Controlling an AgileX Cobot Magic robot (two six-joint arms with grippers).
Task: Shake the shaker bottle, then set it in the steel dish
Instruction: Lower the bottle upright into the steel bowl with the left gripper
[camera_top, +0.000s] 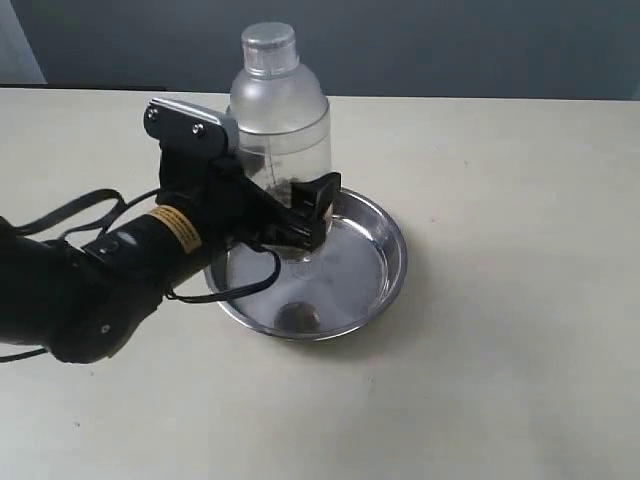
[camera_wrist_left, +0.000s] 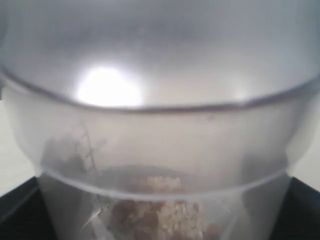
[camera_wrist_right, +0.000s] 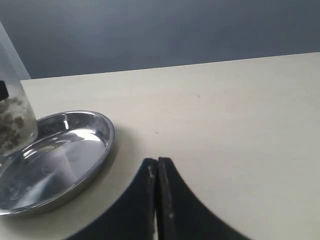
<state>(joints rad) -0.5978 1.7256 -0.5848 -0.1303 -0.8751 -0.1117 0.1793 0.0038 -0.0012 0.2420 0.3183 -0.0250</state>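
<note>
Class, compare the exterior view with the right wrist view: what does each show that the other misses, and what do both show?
Exterior only: the left arm and the cap of the bottle. Right wrist only: the right end effector, shut, over the table. Both: the dish, the lower part of the bottle, and the table.

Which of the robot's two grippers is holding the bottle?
The left gripper: it is clamped on the shaker bottle. The right gripper is shut on nothing, beside the steel dish.
</note>
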